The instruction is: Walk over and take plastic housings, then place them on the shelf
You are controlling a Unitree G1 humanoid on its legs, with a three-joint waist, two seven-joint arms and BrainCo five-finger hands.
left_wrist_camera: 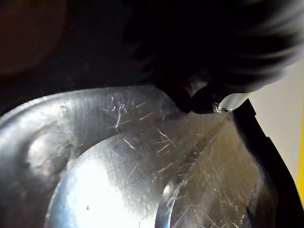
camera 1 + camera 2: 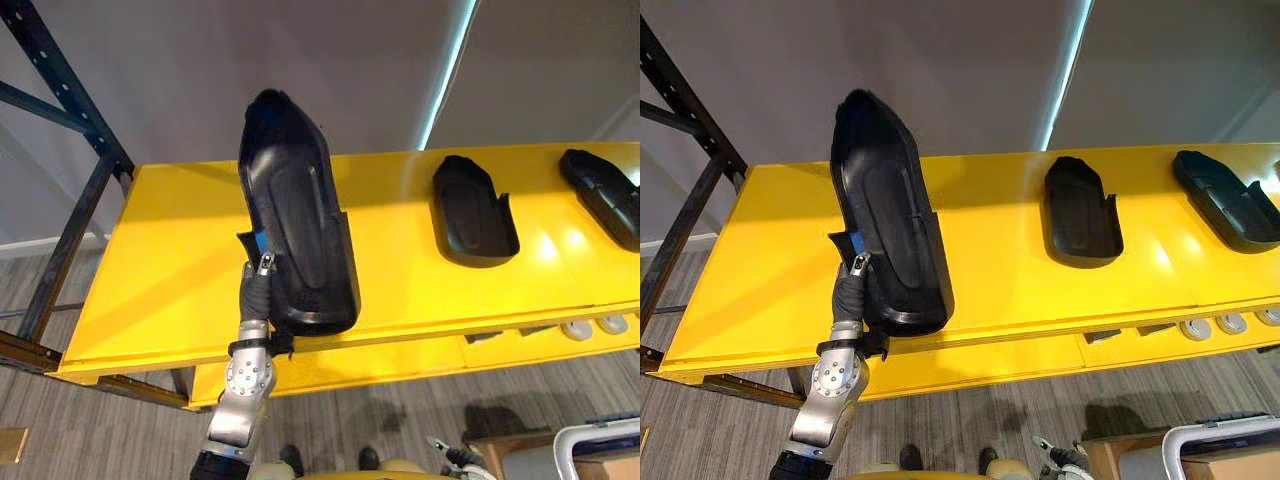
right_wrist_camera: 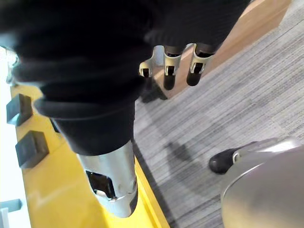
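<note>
My left hand holds a long black plastic housing at its lower end. The housing stands tilted up over the left half of the yellow shelf, hollow side toward me, and its lower end is near the shelf's front edge. In the left wrist view a dark fingertip presses on the housing's glossy scratched surface. Two more black housings lie flat on the shelf to the right. My right hand hangs over the grey carpet with relaxed fingers, holding nothing.
A black steel rack upright stands at the shelf's left end. Small pale round parts sit on a lower level under the shelf's right part. A cardboard box with a white frame stands on the floor at lower right.
</note>
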